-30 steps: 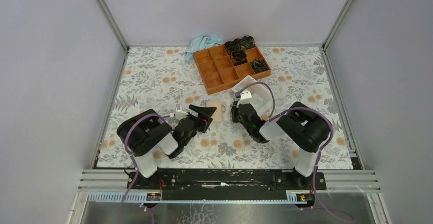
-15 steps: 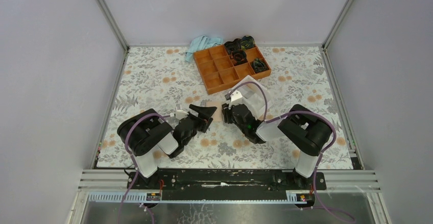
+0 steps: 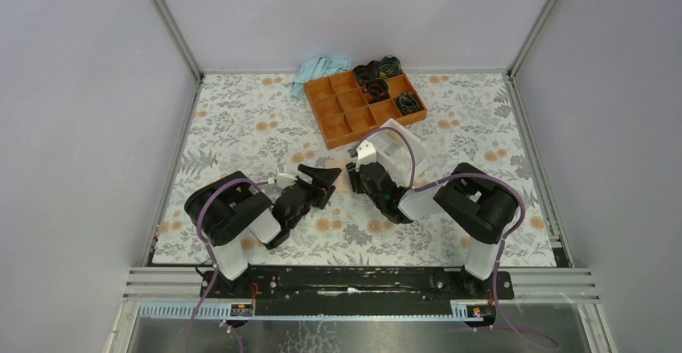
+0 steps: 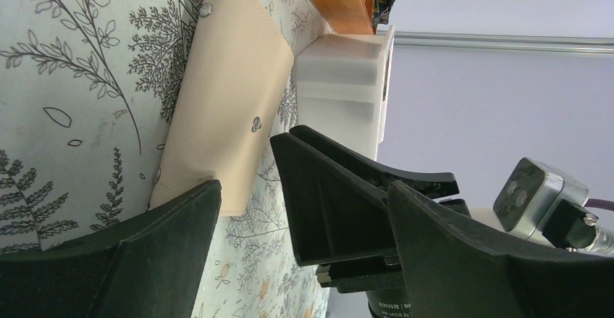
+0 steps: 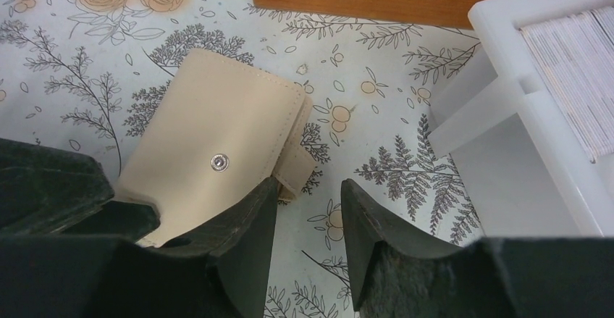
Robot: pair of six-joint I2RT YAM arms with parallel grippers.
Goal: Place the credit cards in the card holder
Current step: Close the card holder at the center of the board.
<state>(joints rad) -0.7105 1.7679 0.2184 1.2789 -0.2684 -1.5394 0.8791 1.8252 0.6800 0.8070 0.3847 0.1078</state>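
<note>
The card holder (image 5: 217,151) lies closed and flat on the worktop (image 5: 65,57), mid-frame in the top view, just below the orange tray (image 3: 334,104). Its snap (image 5: 219,161) faces up, so it needs opening before anything goes in. The right gripper (image 5: 308,187) hangs at its tab edge with its fingers apart and empty, seemingly to lift the flap. The left gripper (image 3: 324,178) stands wide open at the opposite edge, likely to steady it. What look like stacked cards (image 5: 572,64) wait in a white box (image 5: 547,119) at the right.
</note>
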